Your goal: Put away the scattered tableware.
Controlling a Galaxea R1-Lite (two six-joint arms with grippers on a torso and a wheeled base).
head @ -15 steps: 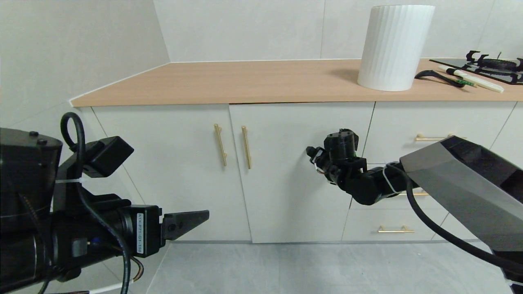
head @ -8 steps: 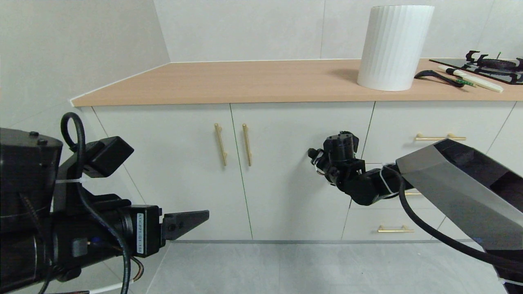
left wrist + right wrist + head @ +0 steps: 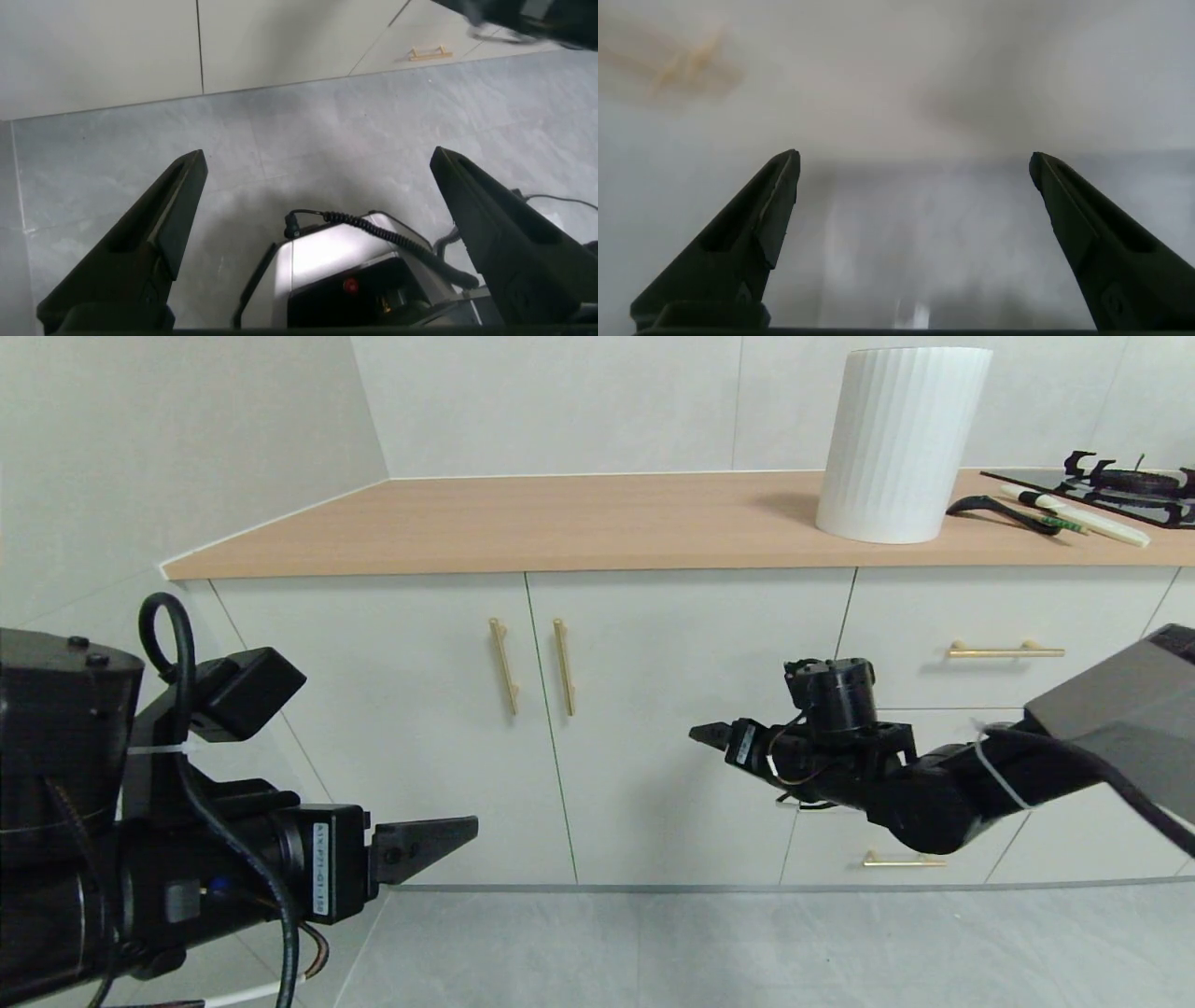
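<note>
Canister (image 3: pixel 901 443), ribbed white, on wooden countertop (image 3: pixel 560 523)

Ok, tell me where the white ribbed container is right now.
The white ribbed container stands upright on the wooden countertop on the robot's right in the head view, with the utensils and stove just to its right.

Looking matt and wood-grained across the light-brown bench (image 3: pixel 560 523), shining like brushed metal along the slim gold cabinet handles (image 3: pixel 504 667).
</note>
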